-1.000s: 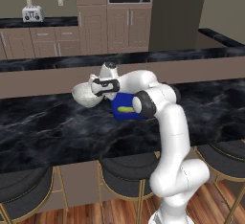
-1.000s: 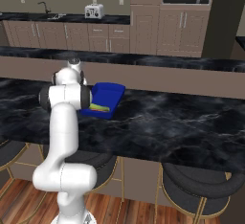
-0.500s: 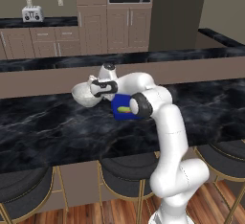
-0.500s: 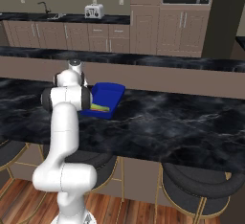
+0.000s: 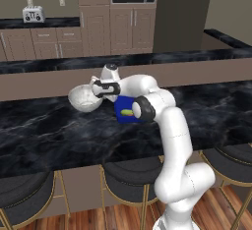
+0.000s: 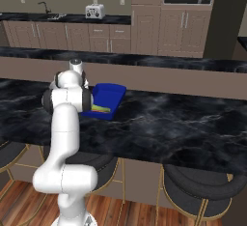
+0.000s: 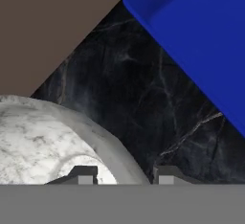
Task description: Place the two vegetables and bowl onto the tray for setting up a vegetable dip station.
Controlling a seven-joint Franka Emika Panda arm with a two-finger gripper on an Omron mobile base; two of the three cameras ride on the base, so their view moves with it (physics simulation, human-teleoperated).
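My left base view looks forward and down from behind the arm, which rises at five o'clock; my right base view mirrors it, arm at seven o'clock. Both share the counter [image 5: 44,130], tray [image 6: 107,96] and back cabinets. My hand view sits close above the bowl [image 7: 43,137], tray [image 7: 201,41] at one o'clock.

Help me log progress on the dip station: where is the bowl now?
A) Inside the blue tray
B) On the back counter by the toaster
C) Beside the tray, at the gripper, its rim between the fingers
C: the bowl sits left of the tray, with its rim between the fingers of the gripper.
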